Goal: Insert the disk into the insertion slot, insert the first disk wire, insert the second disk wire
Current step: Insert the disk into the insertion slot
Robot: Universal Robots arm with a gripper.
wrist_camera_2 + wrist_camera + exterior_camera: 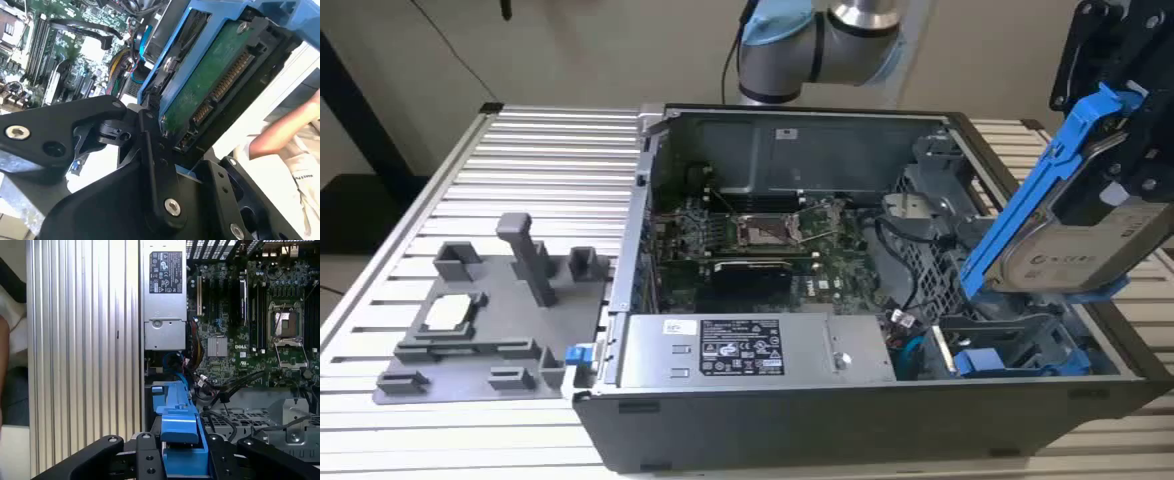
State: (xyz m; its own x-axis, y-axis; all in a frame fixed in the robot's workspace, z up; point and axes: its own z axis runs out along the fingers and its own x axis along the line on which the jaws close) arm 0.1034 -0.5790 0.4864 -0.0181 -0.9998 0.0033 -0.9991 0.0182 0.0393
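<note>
Gripper (pixel 179 449) pressed together on the blue carrier frame (pixel 176 420) of the disk (pixel 1070 250); the first wrist view shows a black finger on each side of the frame. In the exterior view the disk hangs at about three o'clock, steeply tilted with its pale label outward, over the corner of the open computer case (pixel 761 420), which lies on a slatted table (pixel 547 150). Insertion slot (judged to be the grey drive cage (pixel 1014 330) at the case's four o'clock) sits just below the disk's lower end, and the two appear apart. A second blue-framed part (pixel 981 360) lies low in that cage. In the second wrist view the disk's connector edge (pixel 225 82) is bare, with no wire plugged in; a person's arm (pixel 285 132) shows beyond it. Loose black cables (pixel 897 250) lie inside the case at the cage's ten o'clock. Step in hand, by judgement: the first, inserting the disk, which has not yet entered the slot. Both wire steps are undone. Seating calls for levelling the tilted frame with the cage opening, then a straight, unforced slide, with the cables kept from under it.
</note>
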